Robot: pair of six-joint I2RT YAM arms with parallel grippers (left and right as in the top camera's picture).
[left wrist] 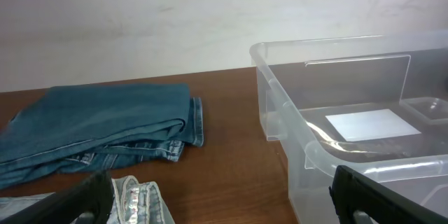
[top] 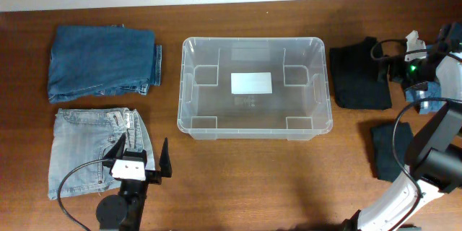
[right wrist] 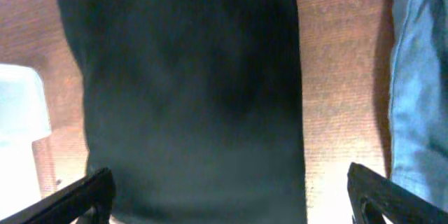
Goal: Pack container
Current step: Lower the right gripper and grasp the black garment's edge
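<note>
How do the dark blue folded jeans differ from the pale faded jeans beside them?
The dark blue folded jeans are deep indigo; the pale faded jeans are washed-out grey-blue. The dark pair lies farther back, the pale pair nearer the left gripper. Both are folded flat.

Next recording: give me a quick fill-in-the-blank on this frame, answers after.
1. The container holds only a white ___ on its base.
2. The left gripper, open, hangs over the ___ blue jeans.
3. The right gripper, open, faces a folded ___ garment.
Answers: label; lighter; black.
</note>
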